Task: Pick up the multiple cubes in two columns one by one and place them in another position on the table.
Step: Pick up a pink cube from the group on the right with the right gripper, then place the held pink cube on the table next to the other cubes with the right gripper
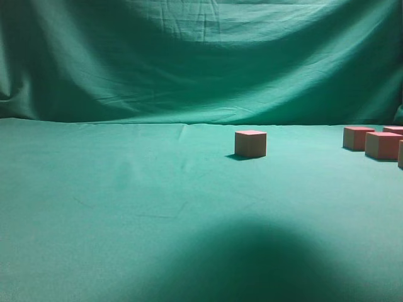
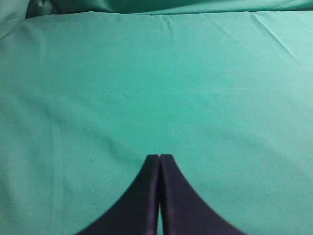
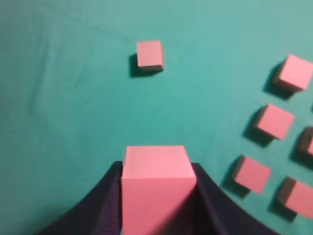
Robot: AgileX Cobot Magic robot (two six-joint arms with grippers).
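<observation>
My right gripper [image 3: 155, 169] is shut on a pink cube [image 3: 155, 186] and holds it above the green table [image 3: 58, 122]. One cube [image 3: 149, 55] stands alone ahead of it; it also shows in the exterior view [image 1: 250, 143]. Several more cubes lie at the right, such as one [image 3: 275, 121] in the right wrist view and one [image 1: 383, 145] at the exterior view's right edge. My left gripper [image 2: 159, 156] is shut and empty over bare green cloth [image 2: 146, 88]. Neither gripper shows in the exterior view.
A draped green backdrop [image 1: 201, 56] hangs behind the table. A dark shadow [image 1: 252, 264] falls on the cloth at the front. The cloth has faint creases.
</observation>
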